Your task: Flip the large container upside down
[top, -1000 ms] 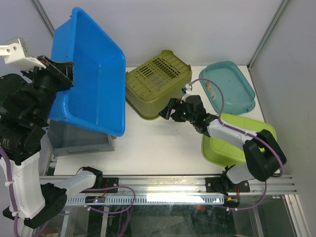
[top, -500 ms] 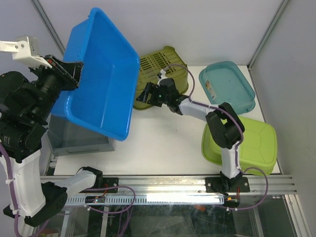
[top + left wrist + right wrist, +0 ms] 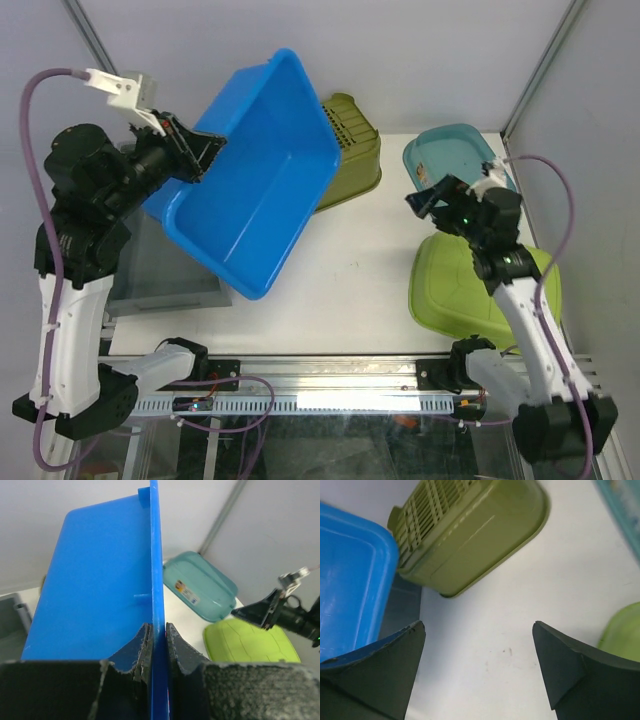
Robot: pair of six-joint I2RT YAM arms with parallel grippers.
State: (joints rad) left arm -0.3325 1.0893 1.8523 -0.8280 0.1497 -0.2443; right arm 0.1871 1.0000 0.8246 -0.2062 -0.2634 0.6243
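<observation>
The large container (image 3: pixel 255 180) is a blue rectangular tub, held in the air and tilted steeply, with its open side facing down-right toward the camera. My left gripper (image 3: pixel 195 155) is shut on its rim at the upper left. In the left wrist view the fingers (image 3: pixel 157 627) pinch the thin blue rim of the tub (image 3: pixel 95 580). My right gripper (image 3: pixel 425 197) hovers open at the right, apart from the tub. In the right wrist view its jaws (image 3: pixel 477 625) stand wide over bare table, and a corner of the tub (image 3: pixel 350 580) shows at left.
An olive slatted basket (image 3: pixel 350 150) lies upside down behind the tub, also seen in the right wrist view (image 3: pixel 470 535). A teal tub (image 3: pixel 460 170) sits at the back right. A lime-green upturned tub (image 3: pixel 480 290) lies under the right arm. A grey bin (image 3: pixel 160 275) stands at left.
The left arm has swung the blue tub rightward, covering part of the olive basket. The right arm has pulled back from the basket to the right side.
</observation>
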